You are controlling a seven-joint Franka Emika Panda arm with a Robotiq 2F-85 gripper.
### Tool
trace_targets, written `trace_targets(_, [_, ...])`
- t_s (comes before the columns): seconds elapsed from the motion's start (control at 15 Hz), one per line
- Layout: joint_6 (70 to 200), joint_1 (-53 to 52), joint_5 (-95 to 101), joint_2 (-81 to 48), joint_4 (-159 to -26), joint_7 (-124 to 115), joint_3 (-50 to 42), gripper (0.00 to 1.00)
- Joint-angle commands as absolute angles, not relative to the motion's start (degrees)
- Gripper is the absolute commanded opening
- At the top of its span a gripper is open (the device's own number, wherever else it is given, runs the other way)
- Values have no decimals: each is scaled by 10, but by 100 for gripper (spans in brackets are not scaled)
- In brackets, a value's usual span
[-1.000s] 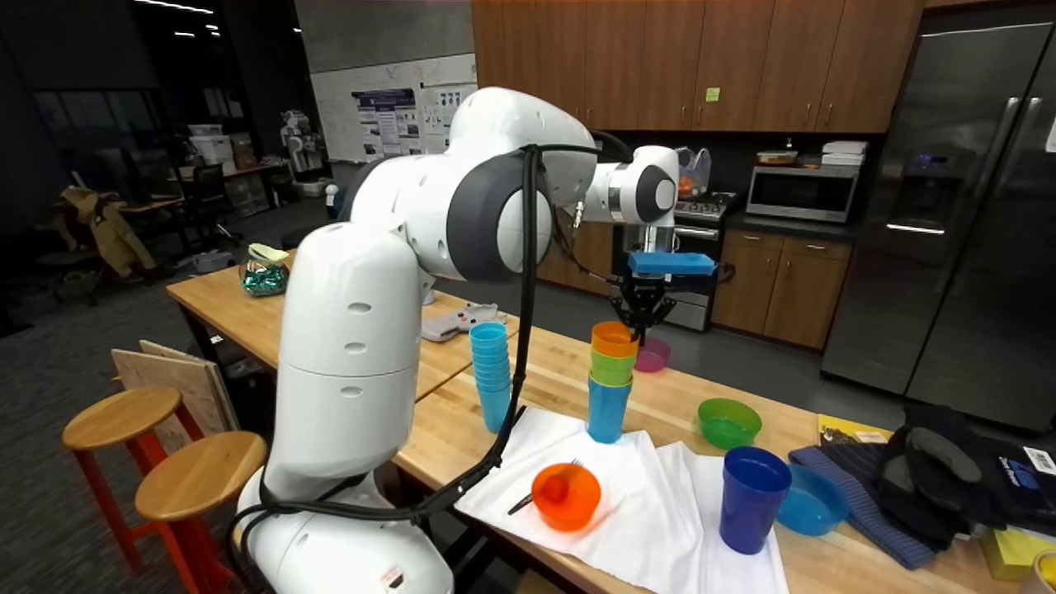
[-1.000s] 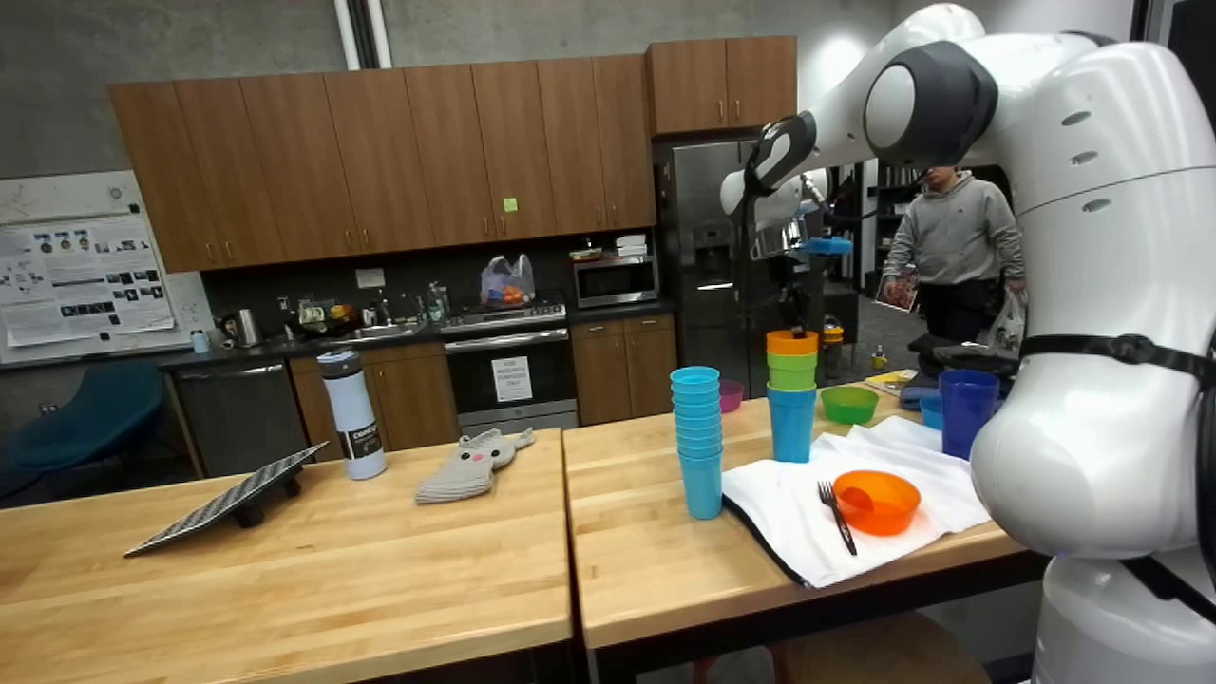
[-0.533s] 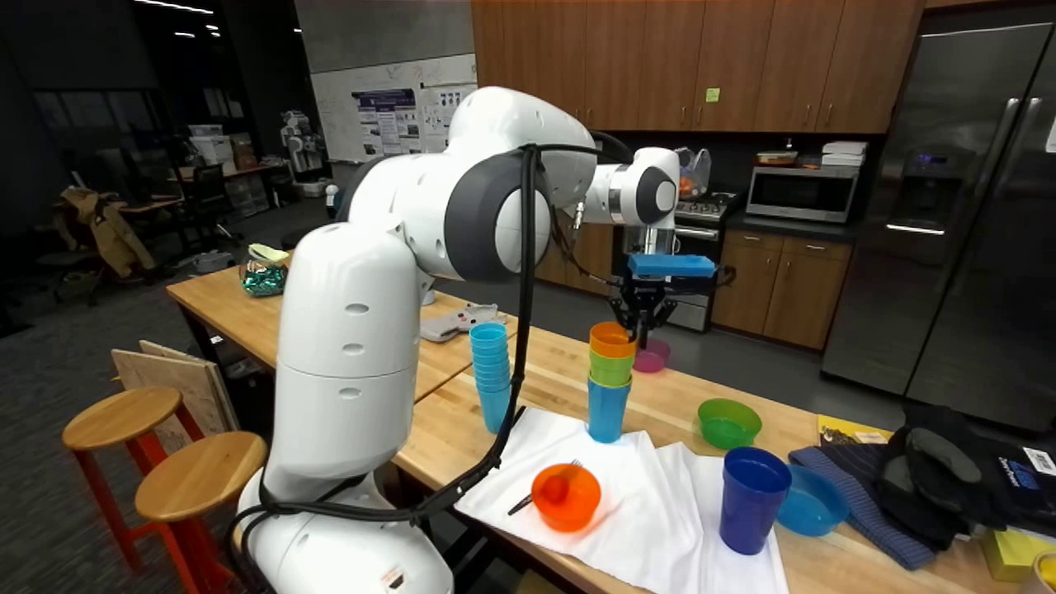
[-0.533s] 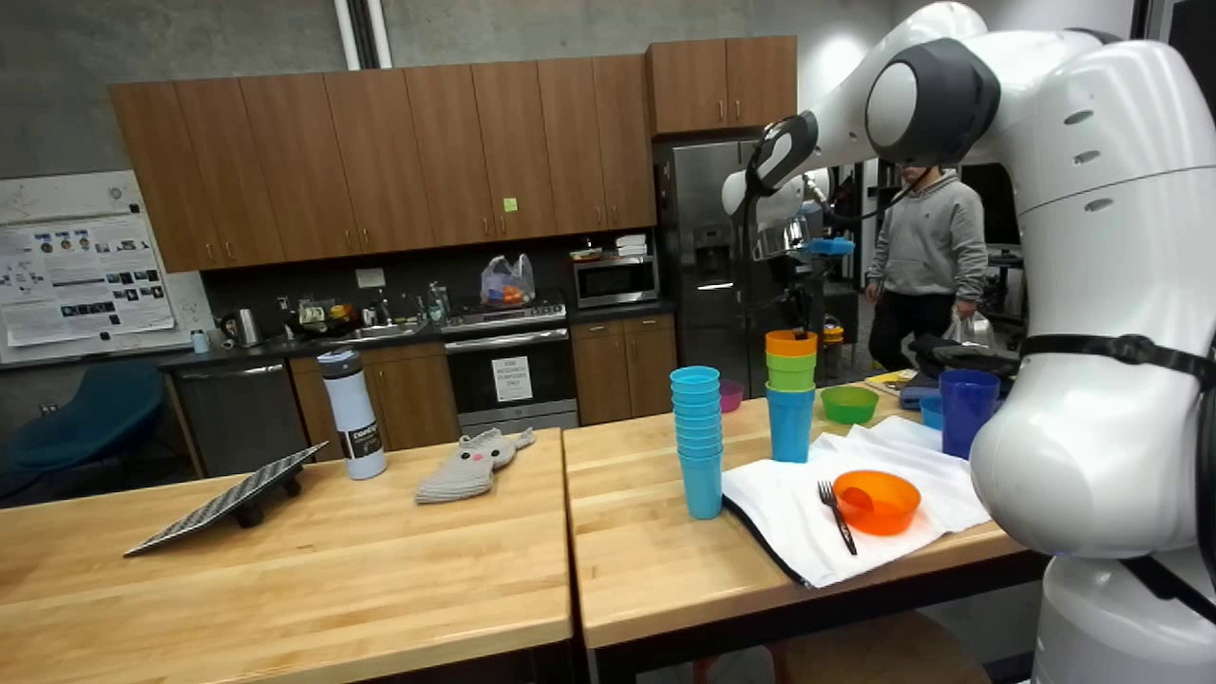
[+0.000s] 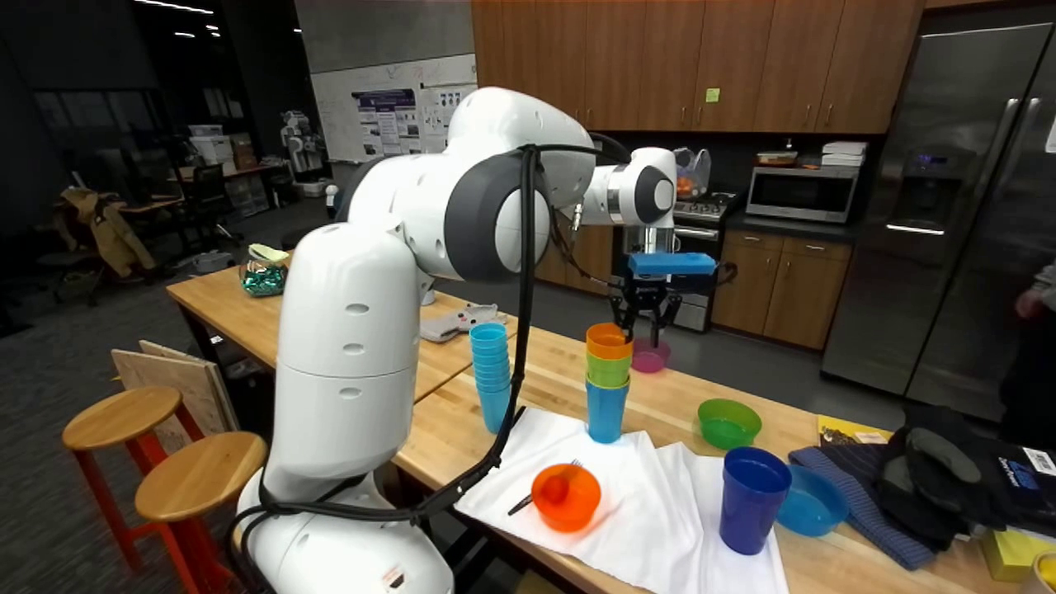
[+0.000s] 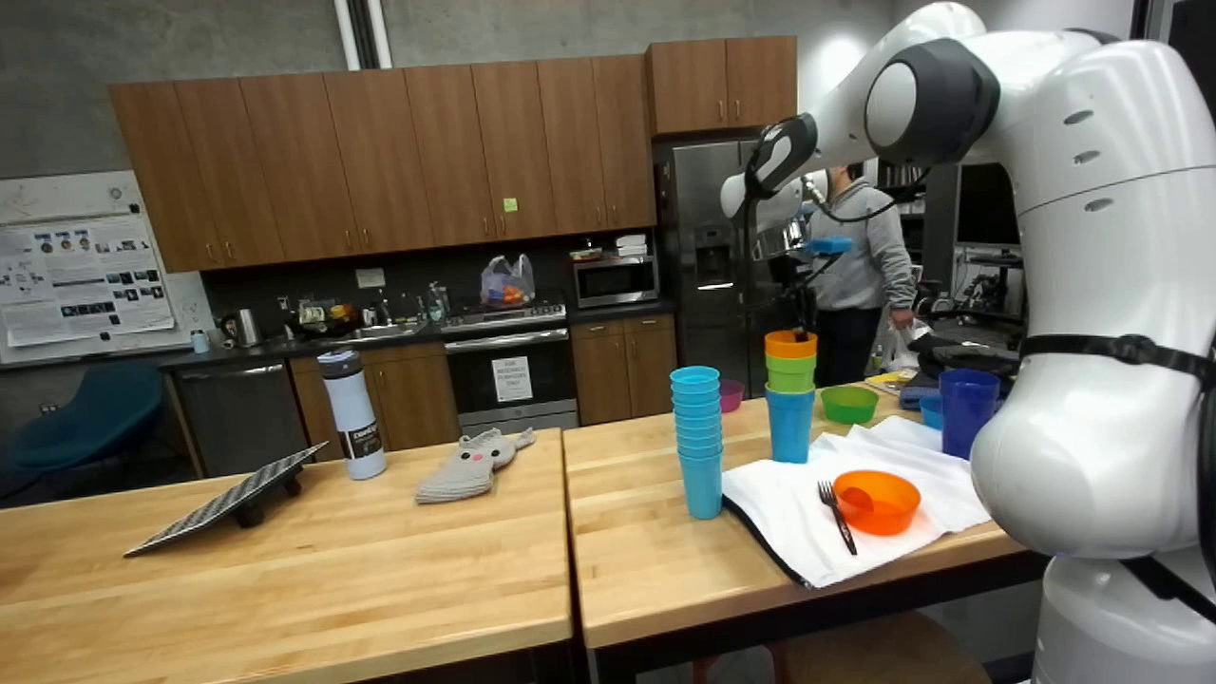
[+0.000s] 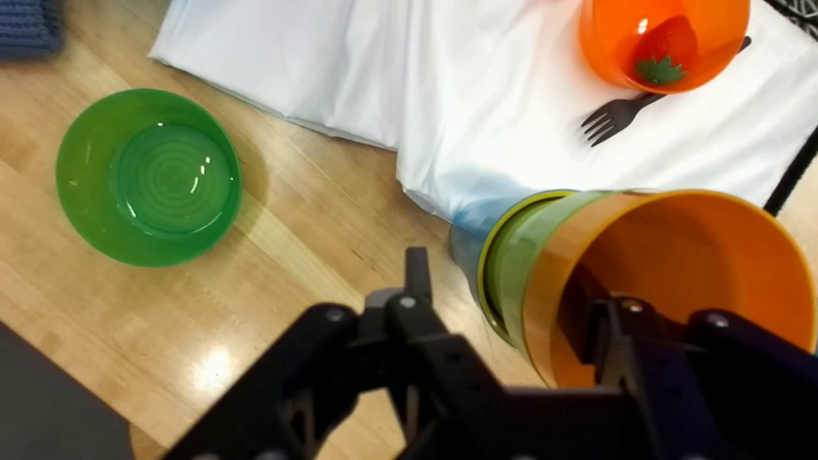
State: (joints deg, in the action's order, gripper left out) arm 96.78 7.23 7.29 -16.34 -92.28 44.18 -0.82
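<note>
My gripper (image 7: 495, 287) is open, its fingers apart on either side of the orange cup's wall. One finger is inside the mouth of the orange cup (image 7: 690, 249), the other outside it; I cannot tell if they touch. In both exterior views the gripper (image 5: 642, 334) (image 6: 804, 323) is at the rim of the orange cup (image 5: 609, 342) (image 6: 792, 344). The orange cup sits in a green cup (image 5: 608, 371) (image 6: 791, 372), which sits in a blue cup (image 5: 606, 411) (image 6: 791, 426) standing upright at the edge of a white cloth (image 5: 635, 503).
A stack of light-blue cups (image 6: 698, 442) stands beside. A green bowl (image 7: 150, 179), a pink bowl (image 5: 651, 355), a blue bowl (image 5: 813, 501) and a dark-blue cup (image 5: 752, 499) are around. An orange bowl (image 6: 876, 502) with a toy strawberry (image 7: 668, 51) and a fork (image 6: 836, 518) lie on the cloth.
The gripper's fingers have spread from close together at the orange cup's wall to apart. The arm has hardly moved and the cup stack stays upright. A person walks behind.
</note>
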Motion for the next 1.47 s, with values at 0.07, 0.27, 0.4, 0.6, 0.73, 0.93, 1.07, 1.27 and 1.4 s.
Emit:
trace_targets(0.07, [968, 59, 106, -150, -928, 425, -10, 89])
trace_targets(0.27, [968, 54, 118, -148, -927, 429, -7, 100])
trace_targets(0.4, [967, 50, 125, -150, -925, 429, -5, 100])
trace_targets(0.6, [967, 42, 135, -151, -925, 430, -2, 99])
trace_targets(0.73, [968, 38, 138, -150, -927, 428, -1, 74])
trace_targets(0.93, [966, 34, 141, -157, -917, 426, 0, 60])
trace_targets(1.07, [965, 33, 141, -159, -913, 428, 0, 44])
trace_targets(1.27, [963, 31, 142, -162, -908, 427, 1, 21])
trace_targets(1.4, [963, 30, 141, -164, -907, 426, 1, 6])
